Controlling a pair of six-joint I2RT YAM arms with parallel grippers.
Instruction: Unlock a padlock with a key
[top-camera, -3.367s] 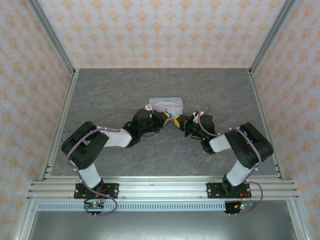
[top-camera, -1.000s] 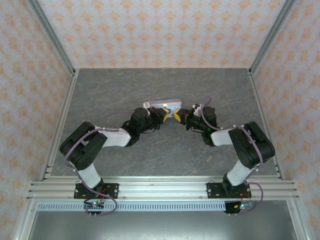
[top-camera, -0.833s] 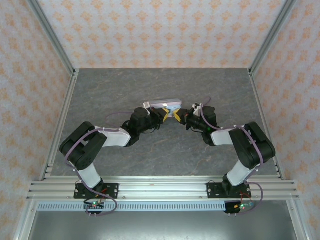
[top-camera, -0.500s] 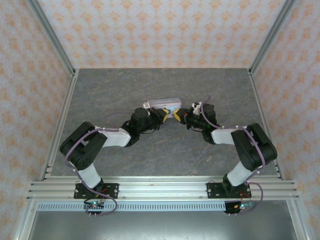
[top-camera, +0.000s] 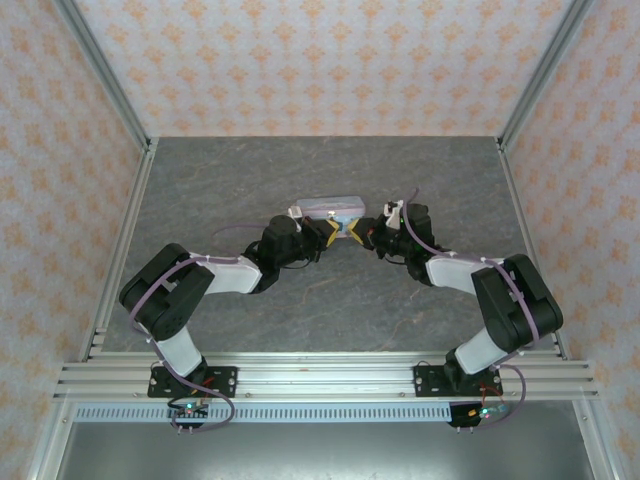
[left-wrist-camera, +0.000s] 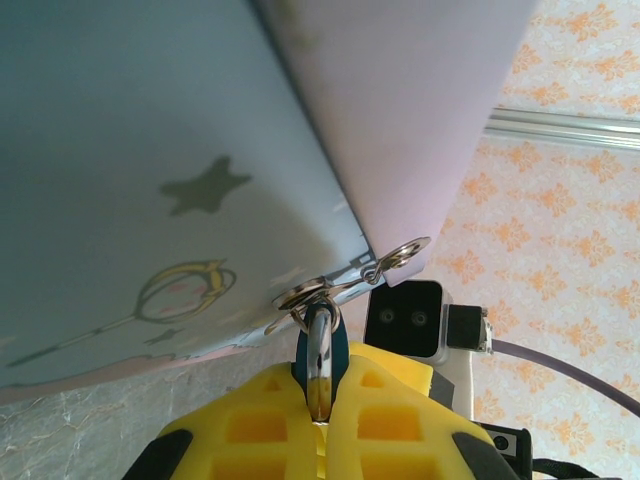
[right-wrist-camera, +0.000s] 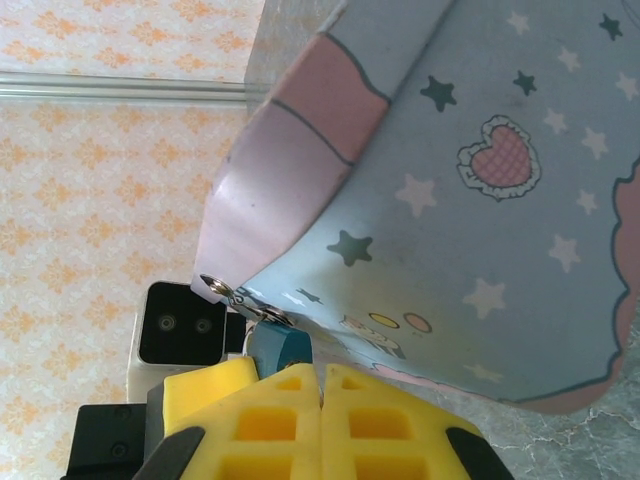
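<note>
The padlock (left-wrist-camera: 338, 342) is tiny, dark teal with a silver shackle, and hangs from the hasp of the pale blue-and-pink tin (left-wrist-camera: 150, 150). My left gripper (left-wrist-camera: 324, 388) is shut on the padlock, with the shackle standing between its yellow fingertips. In the right wrist view the padlock (right-wrist-camera: 280, 348) lies just left of my right gripper (right-wrist-camera: 321, 372), whose yellow fingers are pressed shut, nothing visible between them. The key is hidden. From above, the left gripper (top-camera: 339, 229) and right gripper (top-camera: 357, 232) meet tip to tip at the tin (top-camera: 330, 207).
A small silver ring (left-wrist-camera: 402, 253) on a clasp hangs at the tin's corner beside the hasp. The tin is tipped up off the grey stone-patterned table (top-camera: 250, 170). Patterned walls and aluminium rails (top-camera: 110, 100) enclose the table on three sides.
Over the last second the right arm's elbow has swung outward to the right while its gripper stayed at the padlock. The left arm and tin hold still. Earlier, the tin lay flatter.
</note>
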